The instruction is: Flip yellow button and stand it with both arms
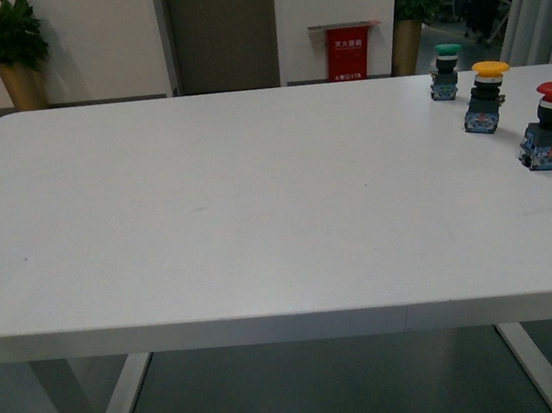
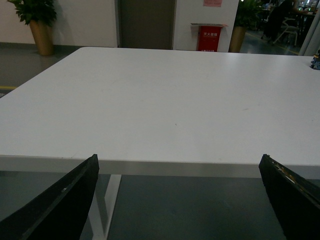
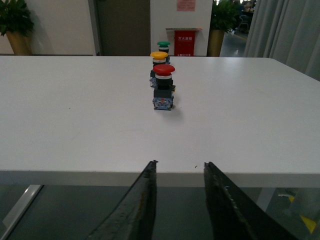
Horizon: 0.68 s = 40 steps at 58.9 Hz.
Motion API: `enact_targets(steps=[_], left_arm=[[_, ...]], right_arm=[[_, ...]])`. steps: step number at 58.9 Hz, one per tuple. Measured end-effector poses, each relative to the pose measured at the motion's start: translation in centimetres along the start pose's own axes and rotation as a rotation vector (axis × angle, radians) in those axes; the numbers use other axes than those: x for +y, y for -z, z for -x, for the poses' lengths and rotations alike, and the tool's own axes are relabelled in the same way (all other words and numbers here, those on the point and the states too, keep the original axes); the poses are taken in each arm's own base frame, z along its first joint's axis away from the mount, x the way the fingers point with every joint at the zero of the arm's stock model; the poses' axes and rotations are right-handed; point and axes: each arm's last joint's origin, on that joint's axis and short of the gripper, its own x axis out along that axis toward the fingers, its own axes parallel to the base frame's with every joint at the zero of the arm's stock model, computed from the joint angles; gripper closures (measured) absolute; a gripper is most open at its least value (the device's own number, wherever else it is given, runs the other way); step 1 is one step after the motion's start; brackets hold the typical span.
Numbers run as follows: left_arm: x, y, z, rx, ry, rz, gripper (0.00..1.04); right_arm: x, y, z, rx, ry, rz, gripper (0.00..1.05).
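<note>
The yellow button (image 1: 485,96) stands cap up on the white table (image 1: 207,215) at the far right, between a green-capped button (image 1: 446,71) and a red-capped button (image 1: 550,126). In the right wrist view the yellow button (image 3: 159,56) is partly hidden behind the red one (image 3: 163,86). My right gripper (image 3: 180,167) is open and empty, below the table's near edge, in line with the row of buttons. My left gripper (image 2: 179,162) is wide open and empty at the near edge, far from the buttons. Neither arm shows in the front view.
The green button (image 3: 163,45) stands farthest back in the row. A potted plant (image 1: 7,48), a dark door (image 1: 222,27) and a red stand (image 1: 348,52) are beyond the table. A curtain (image 3: 285,35) hangs on the right.
</note>
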Motion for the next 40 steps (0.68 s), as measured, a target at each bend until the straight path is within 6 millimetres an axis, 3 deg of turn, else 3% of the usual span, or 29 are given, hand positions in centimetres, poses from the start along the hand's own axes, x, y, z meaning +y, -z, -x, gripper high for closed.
enact_targets(steps=[23, 40], left_arm=[[0.0, 0.0, 0.0, 0.0, 0.0, 0.0, 0.06], [0.0, 0.0, 0.0, 0.0, 0.0, 0.0, 0.06]], right_arm=[[0.0, 0.0, 0.0, 0.0, 0.0, 0.0, 0.06], [0.0, 0.0, 0.0, 0.0, 0.0, 0.0, 0.07]])
